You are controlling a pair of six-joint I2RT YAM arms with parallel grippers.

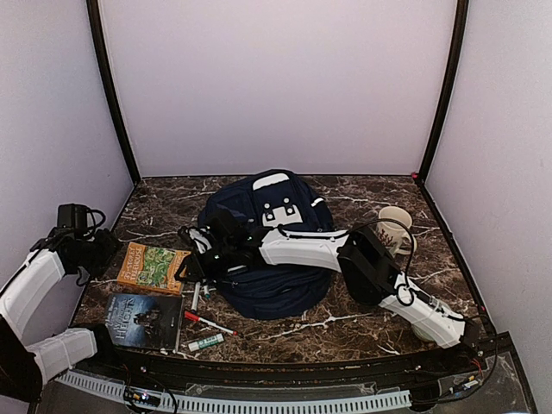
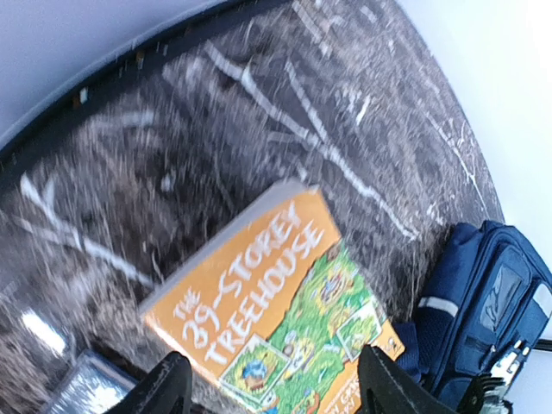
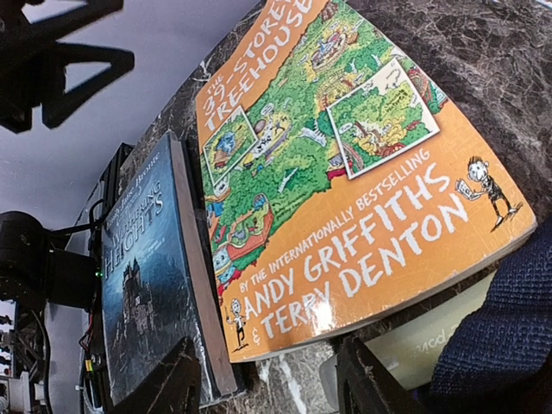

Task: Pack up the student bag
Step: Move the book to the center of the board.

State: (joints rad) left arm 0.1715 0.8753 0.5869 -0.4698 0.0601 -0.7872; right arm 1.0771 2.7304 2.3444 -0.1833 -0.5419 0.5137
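Observation:
The navy student bag (image 1: 267, 250) lies in the middle of the table, with its white patch toward the back. An orange book, "The 39-Storey Treehouse" (image 1: 151, 267), lies flat to the left of it. My right arm reaches across the bag. Its gripper (image 1: 191, 264) is open at the book's right edge, and the book (image 3: 345, 172) lies just ahead of the fingers (image 3: 371, 379). My left gripper (image 1: 102, 252) is open above the book's left side. In the left wrist view the book (image 2: 276, 310) fills the space between its fingers (image 2: 164, 388), and the bag (image 2: 492, 302) is to the right of it.
A dark book (image 1: 145, 321) lies in front of the orange one and also shows in the right wrist view (image 3: 147, 276). Markers (image 1: 207, 324) and a green-capped pen (image 1: 205, 342) lie near the front edge. A mug (image 1: 395, 226) stands at the right. Walls enclose three sides.

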